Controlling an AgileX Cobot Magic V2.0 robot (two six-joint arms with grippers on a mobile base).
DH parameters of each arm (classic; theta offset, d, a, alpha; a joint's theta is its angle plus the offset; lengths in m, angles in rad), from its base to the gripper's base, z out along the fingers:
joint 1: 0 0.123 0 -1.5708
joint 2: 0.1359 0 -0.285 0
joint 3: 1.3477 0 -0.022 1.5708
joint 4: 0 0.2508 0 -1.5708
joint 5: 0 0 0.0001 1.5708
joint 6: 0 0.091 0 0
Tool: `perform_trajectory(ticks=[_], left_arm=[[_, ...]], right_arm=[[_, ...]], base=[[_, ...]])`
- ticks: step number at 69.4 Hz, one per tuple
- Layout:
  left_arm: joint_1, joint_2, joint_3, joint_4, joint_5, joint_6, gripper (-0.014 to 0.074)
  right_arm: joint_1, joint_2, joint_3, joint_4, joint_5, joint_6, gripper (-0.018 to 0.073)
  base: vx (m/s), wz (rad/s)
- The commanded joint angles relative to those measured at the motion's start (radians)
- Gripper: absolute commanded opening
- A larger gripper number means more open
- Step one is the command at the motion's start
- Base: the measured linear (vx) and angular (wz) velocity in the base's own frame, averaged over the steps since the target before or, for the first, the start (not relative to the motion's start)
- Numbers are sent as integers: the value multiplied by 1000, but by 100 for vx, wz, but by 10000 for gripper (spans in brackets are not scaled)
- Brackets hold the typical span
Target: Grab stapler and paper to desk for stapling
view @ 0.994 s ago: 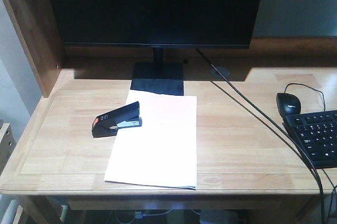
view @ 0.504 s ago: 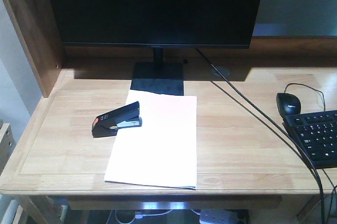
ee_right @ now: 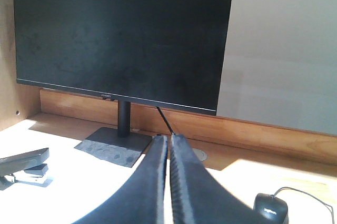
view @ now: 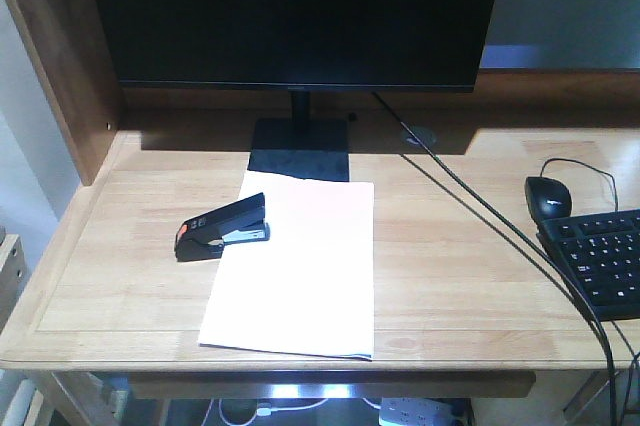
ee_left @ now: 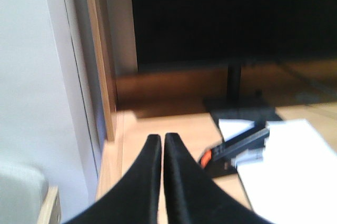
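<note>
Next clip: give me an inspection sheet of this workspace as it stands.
Surface: wooden desk, sunlit.
Job's things: stapler rests on the left edge of the paper, orange end pointing left.
Clutter: monitor, mouse, keyboard.
Grippers: left gripper and right gripper shut, empty, off the desk.
Cables: black cable runs diagonally across the desk; mouse cord loops behind the mouse.
Surroundings: wooden side panel at left.
</note>
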Motion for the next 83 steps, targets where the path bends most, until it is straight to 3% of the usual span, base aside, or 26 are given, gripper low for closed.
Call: perform_trajectory(ticks=[1, 13, 23, 40, 51, 61, 67, 83], left_arm=[[25, 12, 29, -4, -80, 22, -6], [114, -10, 156, -77, -228, 36, -6], [143, -58, 268, -90, -433, 131, -6], [145, -57, 263, -285, -425, 348, -6], [145, -58, 264, -276, -433, 295, -6], [145, -58, 264, -189, -448, 149, -6], [145, -58, 264, -186, -447, 78, -6], [145, -58, 263, -186, -441, 71, -6]], right_arm=[[-1, 10, -30, -19, -10, -10, -10], [-1, 10, -30, -19, -10, -10, -10], [-1, 10, -30, -19, -9, -10, -10], [-1, 10, -30, -19, -10, -9, -10], [-1, 10, -30, -19, -10, -9, -10], [-1, 10, -30, -19, -9, -9, -10], [-1, 10, -30, -19, -9, -9, -10], [-1, 10, -30, -19, -9, -10, -10]], base=[[0, 0], [0, 0], [0, 0], [0, 0], [0, 0], [0, 0], [0, 0], [0, 0]])
